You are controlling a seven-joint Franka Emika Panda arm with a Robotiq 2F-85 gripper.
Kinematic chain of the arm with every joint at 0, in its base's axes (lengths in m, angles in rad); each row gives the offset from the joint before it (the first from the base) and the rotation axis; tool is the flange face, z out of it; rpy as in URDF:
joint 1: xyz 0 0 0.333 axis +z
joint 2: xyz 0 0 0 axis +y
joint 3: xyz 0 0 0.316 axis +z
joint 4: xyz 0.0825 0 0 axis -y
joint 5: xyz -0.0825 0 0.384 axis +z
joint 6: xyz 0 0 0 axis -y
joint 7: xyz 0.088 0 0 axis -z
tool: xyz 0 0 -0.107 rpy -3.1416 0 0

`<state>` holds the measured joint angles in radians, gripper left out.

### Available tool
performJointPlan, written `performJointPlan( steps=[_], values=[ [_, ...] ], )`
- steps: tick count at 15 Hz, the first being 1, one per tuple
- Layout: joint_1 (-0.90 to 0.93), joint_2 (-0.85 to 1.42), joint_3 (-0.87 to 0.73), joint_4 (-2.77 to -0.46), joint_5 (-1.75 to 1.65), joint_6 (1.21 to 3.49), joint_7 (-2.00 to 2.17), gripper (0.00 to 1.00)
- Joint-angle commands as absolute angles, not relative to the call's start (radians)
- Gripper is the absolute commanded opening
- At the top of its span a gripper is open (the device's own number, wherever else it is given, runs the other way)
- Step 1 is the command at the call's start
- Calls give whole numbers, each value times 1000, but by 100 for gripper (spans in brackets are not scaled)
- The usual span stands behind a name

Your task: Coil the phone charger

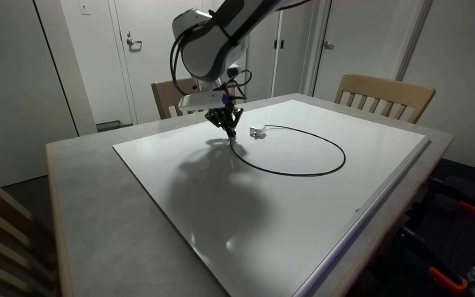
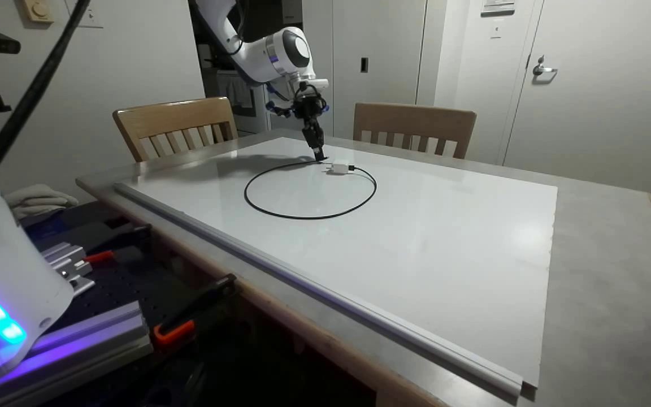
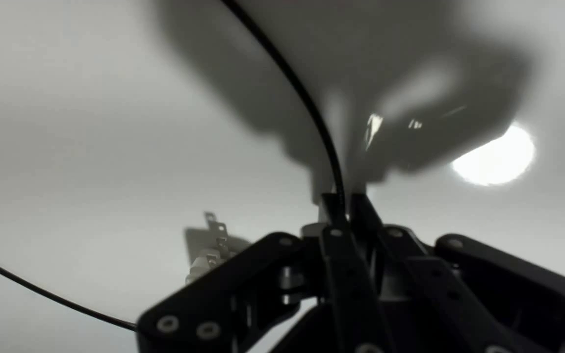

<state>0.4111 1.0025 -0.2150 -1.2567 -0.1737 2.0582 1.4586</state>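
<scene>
The phone charger's black cable (image 1: 303, 175) lies on the white board in one wide, nearly closed loop, seen in both exterior views. One end runs into a white plug block (image 2: 339, 167) with metal prongs; the block sits beside my gripper (image 2: 319, 158), a short distance away. My fingertips are down at the board surface. In the wrist view the cable (image 3: 307, 98) curves down from the top and enters between the fingertips of the gripper (image 3: 345, 203), which is shut on it. The white block (image 3: 198, 269) is partly hidden behind a finger linkage there. The cable's gripped end is hidden.
The white board (image 1: 237, 247) covers much of the grey table (image 2: 613, 254). A raised metal rail (image 2: 325, 294) runs along one board edge. Wooden chairs (image 1: 386, 95) stand around the table. Orange-tipped clamps (image 2: 173, 333) sit near the robot's base (image 2: 9, 316).
</scene>
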Motion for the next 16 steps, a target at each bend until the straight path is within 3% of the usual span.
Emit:
performJointPlan(
  steps=[1, 16],
  values=[
    [371, 1010, -206, -1218, -211, 2031, 1500, 2],
    [241, 975, -263, -1278, -222, 2066, 1851, 2]
  ],
)
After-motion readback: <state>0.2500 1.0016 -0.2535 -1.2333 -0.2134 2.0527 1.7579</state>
